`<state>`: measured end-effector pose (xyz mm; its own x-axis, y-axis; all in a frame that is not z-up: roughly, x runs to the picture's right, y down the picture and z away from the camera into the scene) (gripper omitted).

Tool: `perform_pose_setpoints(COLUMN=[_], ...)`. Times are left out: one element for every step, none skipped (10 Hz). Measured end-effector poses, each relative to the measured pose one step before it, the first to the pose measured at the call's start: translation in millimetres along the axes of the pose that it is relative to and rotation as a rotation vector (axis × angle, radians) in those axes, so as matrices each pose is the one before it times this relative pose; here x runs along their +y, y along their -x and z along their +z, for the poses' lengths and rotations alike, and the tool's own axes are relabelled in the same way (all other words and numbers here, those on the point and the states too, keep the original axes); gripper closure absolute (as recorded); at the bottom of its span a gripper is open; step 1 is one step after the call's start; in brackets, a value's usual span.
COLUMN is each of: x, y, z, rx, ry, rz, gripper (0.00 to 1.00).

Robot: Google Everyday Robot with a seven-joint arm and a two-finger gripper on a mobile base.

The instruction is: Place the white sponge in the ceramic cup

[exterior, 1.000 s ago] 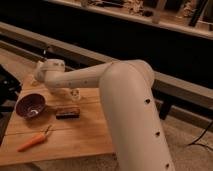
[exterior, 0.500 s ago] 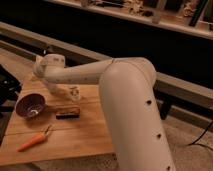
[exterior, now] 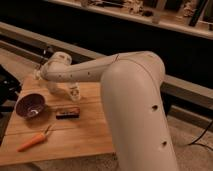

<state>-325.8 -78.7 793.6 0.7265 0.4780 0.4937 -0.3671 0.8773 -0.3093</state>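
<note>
My gripper (exterior: 40, 75) is at the far left end of the white arm, over the back left corner of the wooden table (exterior: 85, 135). A small white upright thing that looks like the ceramic cup (exterior: 75, 92) stands on the table just under the forearm. I cannot pick out the white sponge for certain. A pale patch lies inside the maroon bowl (exterior: 30, 104) at the left, and it may be the sponge or only a glint. Whether the gripper holds anything is hidden.
A dark flat bar (exterior: 67, 113) lies mid-table in front of the cup. An orange carrot (exterior: 34, 141) lies near the front left edge. The thick white arm (exterior: 135, 100) crosses the table's right side. A dark ledge (exterior: 190, 87) runs behind.
The arm's end has shifted slightly up and to the right. The cup, bowl, bar and carrot have stayed where they were.
</note>
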Motion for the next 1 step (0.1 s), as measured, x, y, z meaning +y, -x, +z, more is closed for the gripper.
perform_pose_setpoints(x=[-6.23], y=[-4.53], z=[-7.66], rx=[0.03113], ry=[0.01641], rz=[0.03676], gripper=[0.22])
